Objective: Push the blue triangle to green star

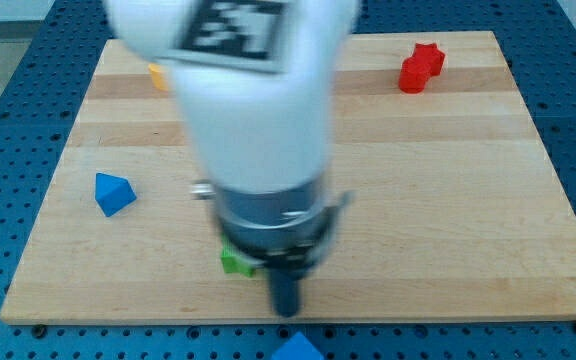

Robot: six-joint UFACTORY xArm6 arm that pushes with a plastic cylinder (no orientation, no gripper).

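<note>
The blue triangle (113,193) lies on the wooden board (448,180) at the view's left. The green star (235,262) shows only in part near the view's bottom centre; the arm's white and grey body hides most of it. My tip (286,310) is at the board's bottom edge, just right of and below the green star and far to the right of the blue triangle.
A red block (420,67) sits at the view's top right. An orange-yellow block (158,75) peeks out beside the arm at the top left. Another blue block (298,348) lies off the board at the view's bottom edge. Blue perforated table surrounds the board.
</note>
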